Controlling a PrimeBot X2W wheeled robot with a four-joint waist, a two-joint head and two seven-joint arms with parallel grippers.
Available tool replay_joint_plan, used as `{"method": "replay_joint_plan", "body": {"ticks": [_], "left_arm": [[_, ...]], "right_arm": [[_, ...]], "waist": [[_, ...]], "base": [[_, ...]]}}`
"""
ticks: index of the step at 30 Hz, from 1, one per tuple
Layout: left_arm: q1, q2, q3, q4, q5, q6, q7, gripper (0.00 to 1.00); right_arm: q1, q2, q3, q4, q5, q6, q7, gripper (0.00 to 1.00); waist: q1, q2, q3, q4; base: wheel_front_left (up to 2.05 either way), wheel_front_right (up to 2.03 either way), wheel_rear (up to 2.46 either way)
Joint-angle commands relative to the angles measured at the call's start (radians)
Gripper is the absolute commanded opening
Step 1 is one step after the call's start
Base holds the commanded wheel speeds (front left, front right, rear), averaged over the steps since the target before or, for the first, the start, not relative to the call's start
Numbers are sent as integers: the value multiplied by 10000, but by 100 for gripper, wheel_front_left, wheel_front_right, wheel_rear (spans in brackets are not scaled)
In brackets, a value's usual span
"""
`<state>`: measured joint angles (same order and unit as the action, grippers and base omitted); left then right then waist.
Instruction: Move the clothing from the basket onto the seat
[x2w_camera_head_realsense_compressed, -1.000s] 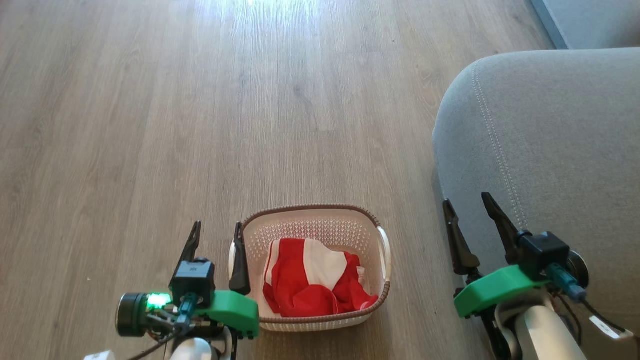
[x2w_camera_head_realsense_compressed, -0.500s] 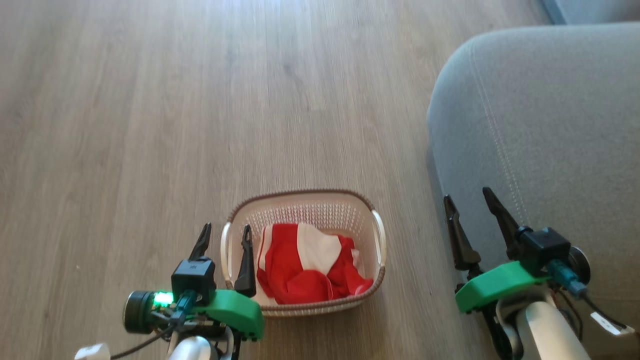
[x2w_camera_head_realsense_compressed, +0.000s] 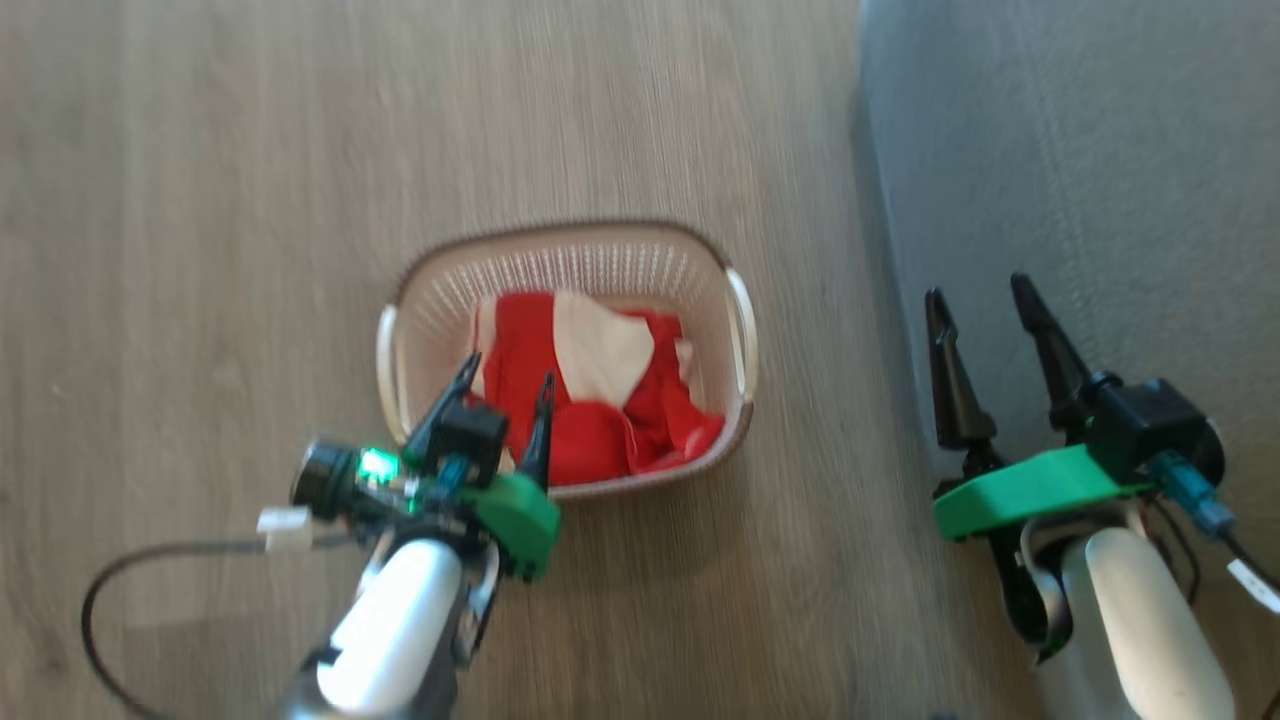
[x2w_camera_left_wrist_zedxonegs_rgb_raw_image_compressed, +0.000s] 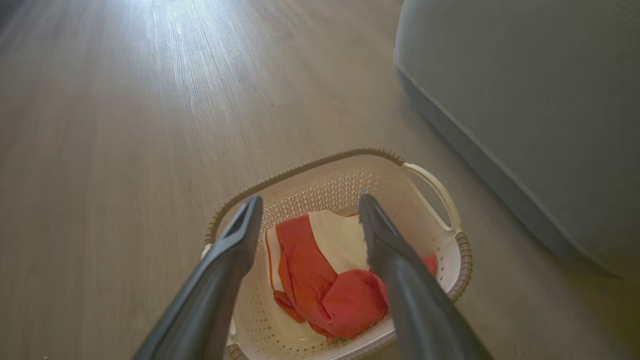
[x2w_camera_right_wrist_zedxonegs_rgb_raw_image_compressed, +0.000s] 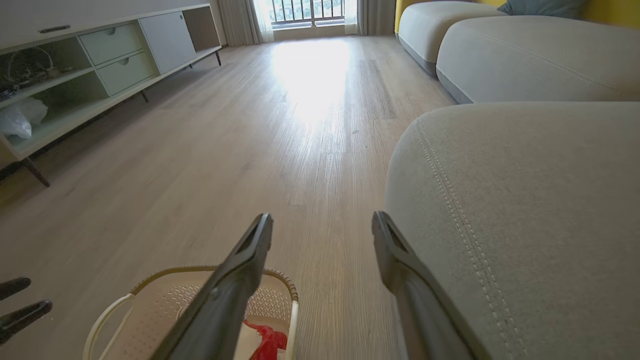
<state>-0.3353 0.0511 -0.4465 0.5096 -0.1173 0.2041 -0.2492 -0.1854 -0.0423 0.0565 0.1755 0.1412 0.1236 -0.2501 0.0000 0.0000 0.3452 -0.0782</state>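
The cream basket (x2w_camera_head_realsense_compressed: 560, 230) with a brown rim stands on the wood floor, holding crumpled red-and-white clothing (x2w_camera_head_realsense_compressed: 600, 400). My left gripper (x2w_camera_head_realsense_compressed: 508, 372) hovers open over the basket's near left part, fingers apart above the fabric and holding nothing. In the left wrist view the left gripper (x2w_camera_left_wrist_zedxonegs_rgb_raw_image_compressed: 309, 200) frames the clothing (x2w_camera_left_wrist_zedxonegs_rgb_raw_image_compressed: 320, 270) inside the basket (x2w_camera_left_wrist_zedxonegs_rgb_raw_image_compressed: 300, 167). My right gripper (x2w_camera_head_realsense_compressed: 978, 290) stands open and empty at the left edge of the grey seat (x2w_camera_head_realsense_compressed: 1100, 180). In the right wrist view the right gripper (x2w_camera_right_wrist_zedxonegs_rgb_raw_image_compressed: 321, 217) points along the floor beside the seat (x2w_camera_right_wrist_zedxonegs_rgb_raw_image_compressed: 525, 200).
Bare wood floor (x2w_camera_head_realsense_compressed: 200, 200) spreads left of and beyond the basket. A low cabinet (x2w_camera_right_wrist_zedxonegs_rgb_raw_image_compressed: 100, 65) with drawers and shelves lines the far left wall. More pale sofa cushions (x2w_camera_right_wrist_zedxonegs_rgb_raw_image_compressed: 525, 55) lie beyond the seat. A black cable (x2w_camera_head_realsense_compressed: 130, 560) trails from my left wrist.
The head camera has tilted down, shifting the whole picture. My left gripper has moved right and forward, from beside the basket's left handle to over the clothing. The right gripper has also moved, slightly lower.
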Motion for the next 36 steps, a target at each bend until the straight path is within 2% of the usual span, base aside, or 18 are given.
{"method": "replay_joint_plan", "body": {"ticks": [1,8,15,20,26,36], "left_arm": [[-616,-8,154,62,83,-57,-126,100],[-2701,-8,-331,2434,497,-424,-126,100],[-4852,-8,-1029,5505,988,-936,-44,100],[-6090,-8,-1429,6835,1032,-965,395,100],[-7274,92,-1882,7580,1268,-1077,1393,100],[-8065,545,-2613,7794,1875,-881,3694,100]], "right_arm": [[-301,-80,151,-407,-4,71,-116,100],[-630,-80,359,-883,94,71,-116,100],[-804,-80,753,-1238,347,71,-116,100],[-866,-80,1103,-1376,546,71,-116,100],[-1062,-80,1546,-1524,1027,71,-116,100],[-1081,-79,2016,-1652,1530,71,-116,100]], "waist": [[0,0,1506,-285],[0,0,3356,-572],[0,0,4690,-914],[0,0,5378,-1193],[0,0,6081,-1675],[0,0,6442,-2074]], "base": [[0,0,0],[0,0,0],[0,0,0],[0,0,0],[0,0,0],[0,0,0]]}}
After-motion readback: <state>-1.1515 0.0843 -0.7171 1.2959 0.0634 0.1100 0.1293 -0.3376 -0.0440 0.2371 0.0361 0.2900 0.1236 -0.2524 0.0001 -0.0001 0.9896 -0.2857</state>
